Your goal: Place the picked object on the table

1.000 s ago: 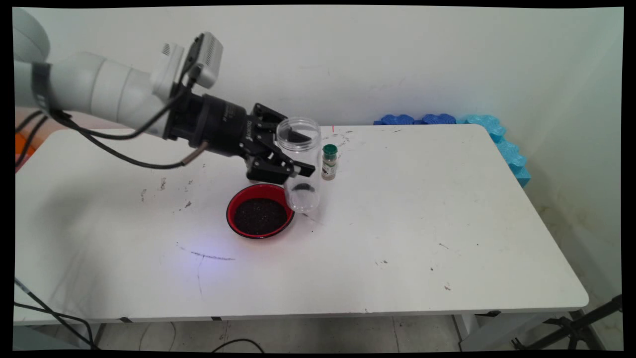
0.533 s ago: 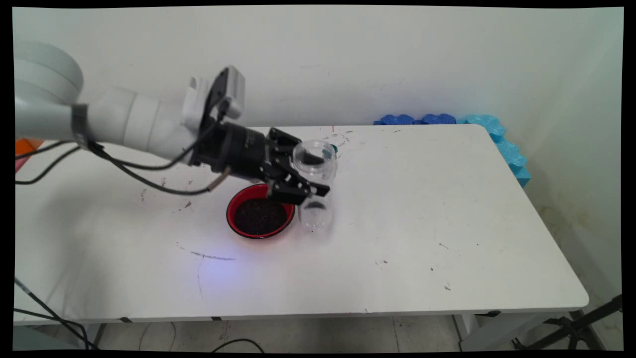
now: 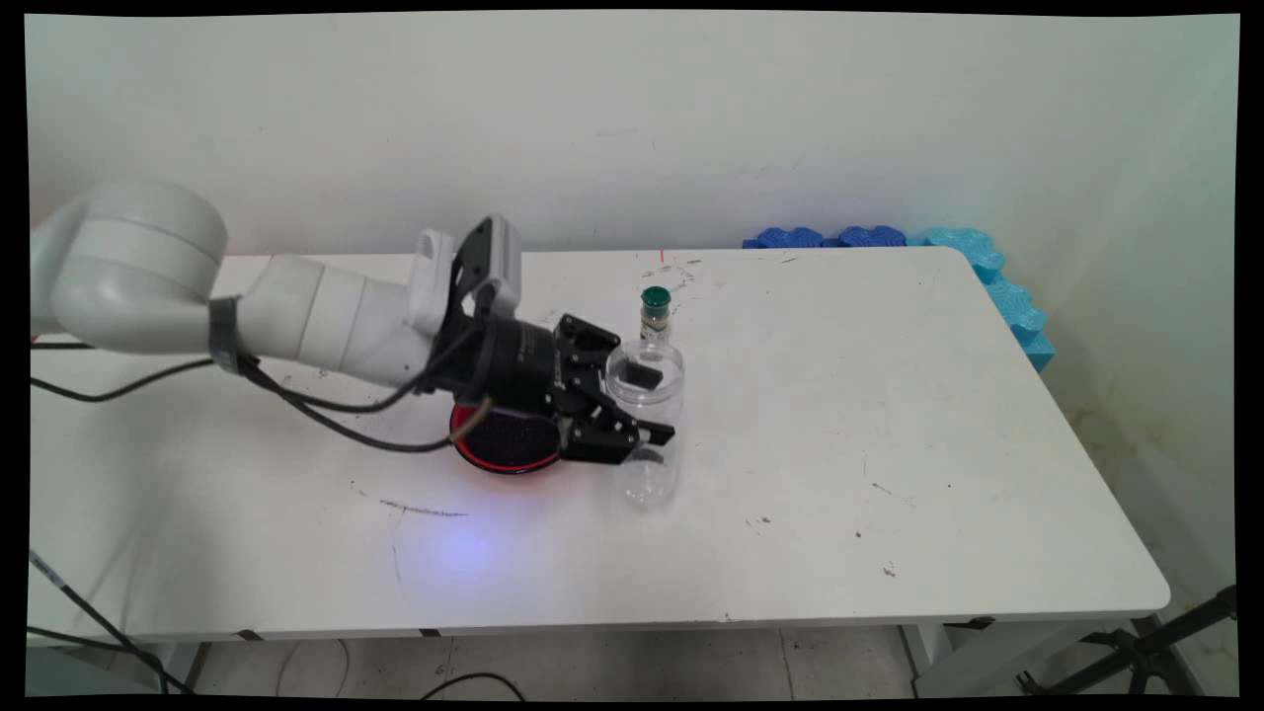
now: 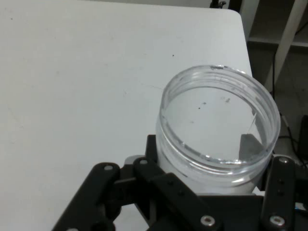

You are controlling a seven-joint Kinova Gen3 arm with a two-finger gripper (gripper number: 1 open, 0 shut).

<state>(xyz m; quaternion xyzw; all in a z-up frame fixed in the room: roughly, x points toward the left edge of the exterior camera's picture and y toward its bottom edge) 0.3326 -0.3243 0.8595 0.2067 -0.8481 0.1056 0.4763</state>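
Down and toward the near side comes the black two-finger hand (image 3: 647,408) compared with a second ago, and the clear, open-topped plastic jar (image 3: 647,420) has travelled with it, away from the small green-capped spice bottle (image 3: 654,314). That bottle stands upright on the white worktop (image 3: 889,425) behind the jar, apart from it and in plain sight again; half a second back the jar covered nearly all of it.

The hand is clamped on the jar, one finger on each side of its wall just below the rim. The jar sits upright, mouth up. From the hand view its inside looks empty, with a few dark specks and a dark patch showing through the clear plastic. Whether its base touches the worktop or hangs just above it, I cannot tell.

Just left of the jar is the round red bowl (image 3: 489,456) filled with a dark, grainy material. A second ago the whole bowl showed; now the hand's black linkage and the wrist cover its upper and right parts, leaving only the near left arc of the rim and some of the dark filling visible.

Against the wall at the far right corner of the worktop lie blue foam pieces (image 3: 894,238), unmoved.
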